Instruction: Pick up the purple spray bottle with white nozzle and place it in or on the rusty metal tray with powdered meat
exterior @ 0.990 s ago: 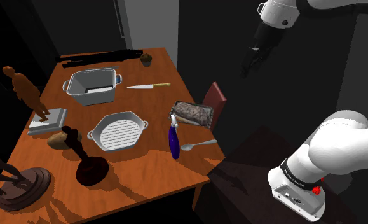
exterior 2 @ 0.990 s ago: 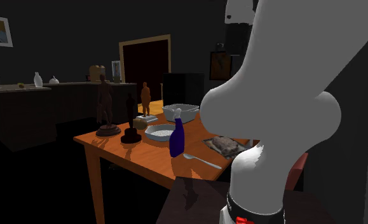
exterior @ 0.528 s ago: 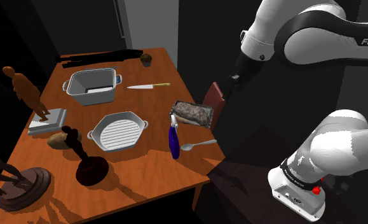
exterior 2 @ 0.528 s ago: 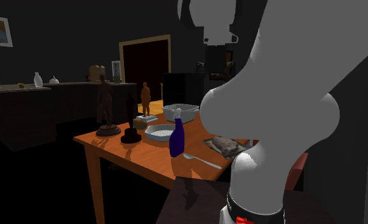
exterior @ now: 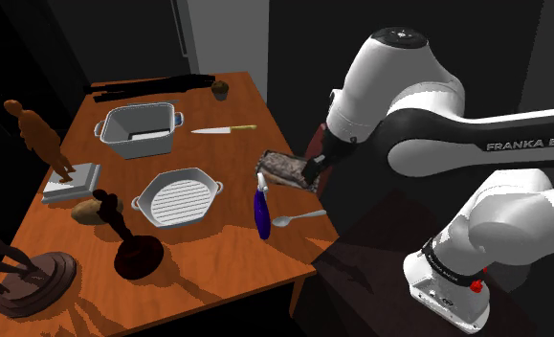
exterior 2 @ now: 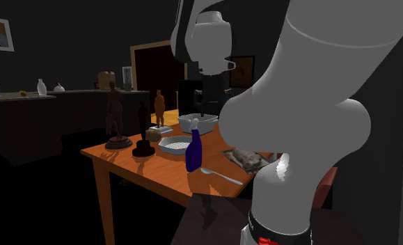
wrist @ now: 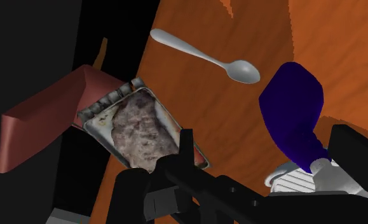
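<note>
The purple spray bottle [exterior: 261, 213] with a white nozzle stands on the wooden table [exterior: 217, 273] near its right edge in the shoulder view; it also appears in the second exterior view [exterior 2: 193, 152] and the wrist view [wrist: 293, 114]. Just behind it lies the rusty tray [exterior: 292, 170] [wrist: 138, 124] [exterior 2: 245, 159] holding brownish powdered meat. My gripper [exterior: 313, 172] [exterior 2: 204, 106] hangs above the tray's outer end, clear of the table. In the wrist view my gripper [wrist: 268, 151] is open, its fingers apart with nothing held; the bottle sits below and ahead of it.
A metal spoon [exterior: 299, 218] lies beside the bottle. A white grill pan [exterior: 177, 196], a grey pot [exterior: 139, 129] and a knife [exterior: 224, 128] sit further in. Dark figurines [exterior: 131, 244] stand along the shoulder view's left. A red chair [exterior: 326, 146] is at the table's edge.
The arm has swung down from high at the shoulder view's upper right toward the table, bringing the gripper over the tray's outer end. Nothing on the table has moved.
</note>
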Robot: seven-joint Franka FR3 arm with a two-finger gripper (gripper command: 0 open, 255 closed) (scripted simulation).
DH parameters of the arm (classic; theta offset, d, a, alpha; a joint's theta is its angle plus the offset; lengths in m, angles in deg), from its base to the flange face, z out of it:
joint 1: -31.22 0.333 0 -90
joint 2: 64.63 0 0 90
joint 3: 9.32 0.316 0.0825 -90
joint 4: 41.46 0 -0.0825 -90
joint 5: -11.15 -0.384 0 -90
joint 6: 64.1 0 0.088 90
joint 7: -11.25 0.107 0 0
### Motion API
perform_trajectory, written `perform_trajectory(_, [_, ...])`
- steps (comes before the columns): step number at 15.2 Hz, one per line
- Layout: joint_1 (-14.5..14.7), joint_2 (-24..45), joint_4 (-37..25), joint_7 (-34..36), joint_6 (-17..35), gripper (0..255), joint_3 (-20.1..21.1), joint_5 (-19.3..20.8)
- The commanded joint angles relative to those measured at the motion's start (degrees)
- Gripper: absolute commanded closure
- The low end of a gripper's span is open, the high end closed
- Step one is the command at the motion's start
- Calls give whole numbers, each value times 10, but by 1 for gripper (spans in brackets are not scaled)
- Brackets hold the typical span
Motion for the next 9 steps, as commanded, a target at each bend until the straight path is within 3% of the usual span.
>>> perform_trajectory(1, [-5, 33, 5, 30, 48, 0, 37, -1])
perform_trajectory(5, [-36, 110, -1, 104, 136, 0, 124, 20])
perform_trajectory(9, [-117, 197, -24, 208, 215, 0, 241, 91])
